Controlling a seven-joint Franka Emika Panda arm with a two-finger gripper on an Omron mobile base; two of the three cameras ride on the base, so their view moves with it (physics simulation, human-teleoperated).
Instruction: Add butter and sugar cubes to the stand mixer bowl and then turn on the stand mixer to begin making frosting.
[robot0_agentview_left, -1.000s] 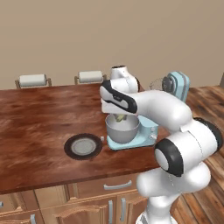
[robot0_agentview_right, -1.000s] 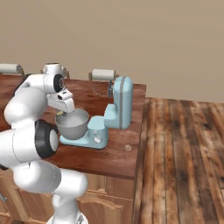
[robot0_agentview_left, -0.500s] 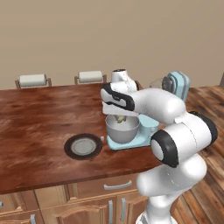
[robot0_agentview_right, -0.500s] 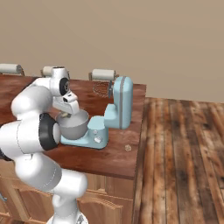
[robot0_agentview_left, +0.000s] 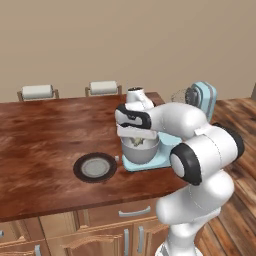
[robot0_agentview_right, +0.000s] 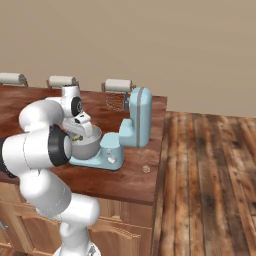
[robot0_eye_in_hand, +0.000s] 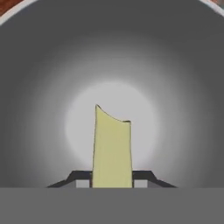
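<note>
Butter (robot0_eye_in_hand: 112, 148) clamped between fingers (robot0_eye_in_hand: 142, 177), hanging inside stand mixer bowl (robot0_eye_in_hand: 39, 87).

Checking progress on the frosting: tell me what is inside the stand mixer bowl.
Inside the stand mixer bowl, the gripper holds the butter above the bare grey bottom. The bottom directly beneath the butter is hidden.

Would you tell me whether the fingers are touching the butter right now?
Touching. In the hand view the butter stands between the two fingers, with each dark tip pressed against a side and no gap, above the stand mixer bowl.
</note>
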